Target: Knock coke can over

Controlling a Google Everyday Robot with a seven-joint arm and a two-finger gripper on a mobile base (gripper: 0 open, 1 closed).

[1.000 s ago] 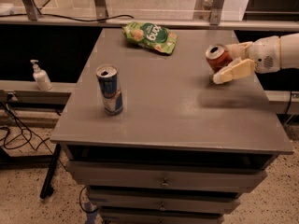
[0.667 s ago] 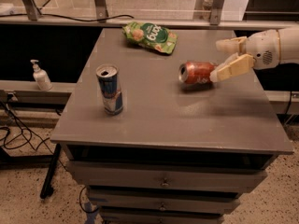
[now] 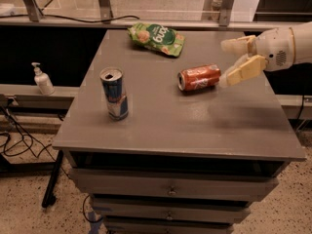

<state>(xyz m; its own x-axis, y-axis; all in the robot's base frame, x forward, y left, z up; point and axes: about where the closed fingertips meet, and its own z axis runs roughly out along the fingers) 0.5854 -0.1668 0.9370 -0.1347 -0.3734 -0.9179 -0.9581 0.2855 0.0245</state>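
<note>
The gripper (image 3: pixel 225 63), fingers spread, is over the right side of the table (image 3: pixel 161 130). Its arm (image 3: pixel 298 45) is cut off by the right edge. Lettering on the coke can (image 3: pixel 199 77) is unreadable. The lower drawers (image 3: pixel 170 191) are cut off at the bottom edge.

Two cans on the table (image 3: pixel 170 128): one coke can (image 3: pixel 199 78), one blue-and-silver can (image 3: pixel 114 94). One green snack bag (image 3: pixel 157 38) by the far edge. One gripper (image 3: pixel 226 63), fingers apart, at the right edge.
</note>
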